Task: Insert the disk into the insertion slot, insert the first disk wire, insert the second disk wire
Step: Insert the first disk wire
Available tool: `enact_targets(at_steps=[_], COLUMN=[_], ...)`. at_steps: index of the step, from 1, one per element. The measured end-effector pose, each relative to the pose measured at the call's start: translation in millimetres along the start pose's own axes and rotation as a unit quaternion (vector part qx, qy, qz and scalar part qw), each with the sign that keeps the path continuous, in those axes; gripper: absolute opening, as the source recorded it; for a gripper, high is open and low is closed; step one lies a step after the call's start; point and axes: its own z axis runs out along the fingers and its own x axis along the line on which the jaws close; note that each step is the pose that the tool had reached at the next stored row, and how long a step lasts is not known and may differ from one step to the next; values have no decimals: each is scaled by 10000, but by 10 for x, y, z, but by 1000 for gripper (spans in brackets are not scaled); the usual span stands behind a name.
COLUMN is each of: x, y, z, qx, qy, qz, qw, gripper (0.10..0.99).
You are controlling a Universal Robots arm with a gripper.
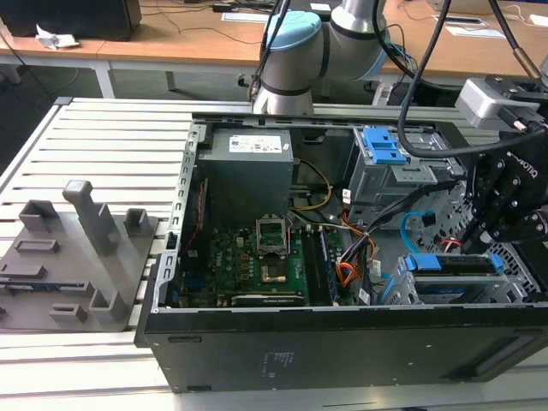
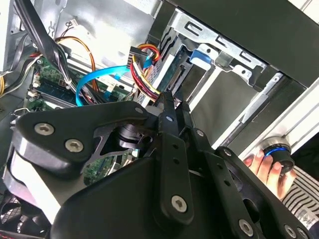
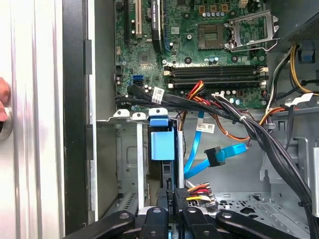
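The disk (image 1: 454,264), in its bright blue caddy (image 3: 162,144), lies inside the insertion slot (image 1: 425,289), the low perforated cage at the exterior view's right. My gripper (image 3: 177,198) hangs right behind the disk, its fingers (image 2: 168,107) shut on a dark plug (image 3: 182,191) with red, yellow and black leads, the first disk wire. The second disk wire (image 3: 225,151), a light-blue flat cable with a dark plug (image 3: 214,157), loops loose beside it, also in the exterior view (image 1: 412,224) and the second wrist view (image 2: 99,77).
A taller grey cage with a blue latch (image 1: 382,145) stands behind the slot. Thick black cable bundles (image 3: 259,134) cross above the motherboard (image 1: 257,261). A person's hand (image 2: 264,167) rests on a knob outside the case wall. A grey fixture block (image 1: 77,248) sits at the exterior view's left.
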Motion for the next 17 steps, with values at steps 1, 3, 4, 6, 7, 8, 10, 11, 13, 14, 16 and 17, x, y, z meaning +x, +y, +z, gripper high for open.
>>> enact_targets(at_steps=[1,3,4,6,7,8,10,11,13,14,16,17], x=[10,24,31,43,43,42,41,41,41,42,46,59], y=[-1,-2,-3,-5,-9,-18,-27,-29,-40,-59,-77,-80], z=[2,16,29,56,61,66,71,72,77,79,85,92], qx=[0,0,0,0,0,-3,-10,-12,-15,-15,-16,-16], qy=[0,-1,1,0,-2,-66,-220,-250,-312,-313,-313,-313], qz=[0,0,0,0,1,-3,-10,-12,-15,-15,-15,-14], qw=[10000,10000,10000,10000,10000,10000,9998,9997,9995,9995,9995,9995], gripper=[176,176,176,176,176,176,176,176,176,176,176,176])
